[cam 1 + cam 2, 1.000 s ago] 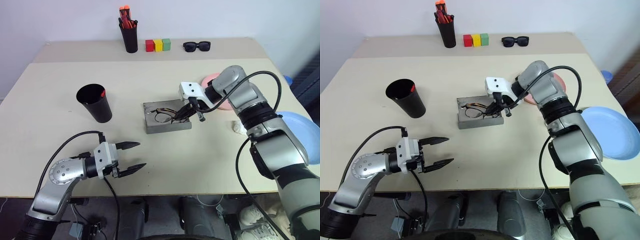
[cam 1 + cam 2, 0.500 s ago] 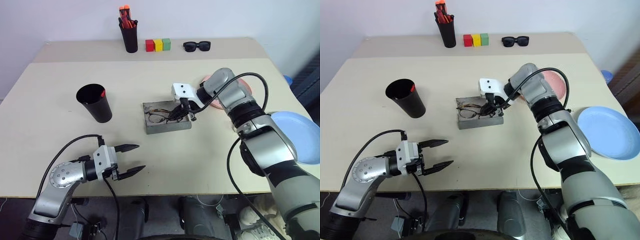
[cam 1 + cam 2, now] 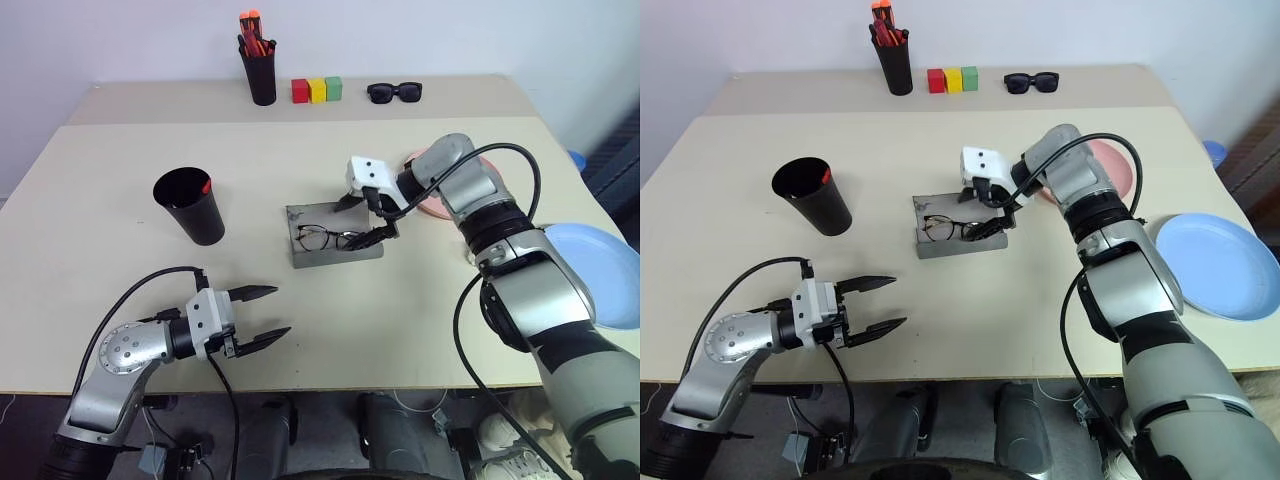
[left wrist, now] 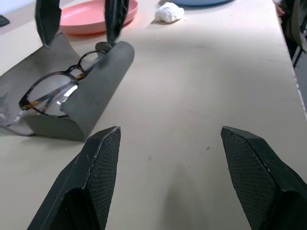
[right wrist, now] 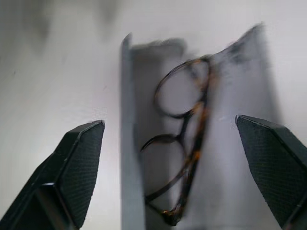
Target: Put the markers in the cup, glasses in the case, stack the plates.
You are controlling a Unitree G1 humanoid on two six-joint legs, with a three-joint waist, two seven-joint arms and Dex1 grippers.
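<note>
The glasses (image 3: 325, 238) lie inside the open grey case (image 3: 300, 218) at the table's middle. My right gripper (image 3: 362, 220) hovers just over the case's right end, open, with one finger on each side of it and nothing held. In the right wrist view the glasses (image 5: 184, 143) rest in the case (image 5: 132, 143) between the spread fingers. The black cup (image 3: 190, 212) stands to the left with a marker's red tip (image 3: 205, 186) showing at its rim. My right arm partly covers the pink plate (image 3: 1110, 165). The blue plate (image 3: 1220, 262) sits at the right edge. My left gripper (image 3: 262, 315) is open and empty near the front.
At the back stand a black pen holder (image 3: 260, 75) with orange-red pens, three coloured blocks (image 3: 316, 90) and black sunglasses (image 3: 393, 93). A crumpled white wad (image 4: 168, 12) lies between the two plates.
My right gripper has opened and let go of the glasses, which now lie in the case; it also shifted slightly. The left gripper has not moved.
</note>
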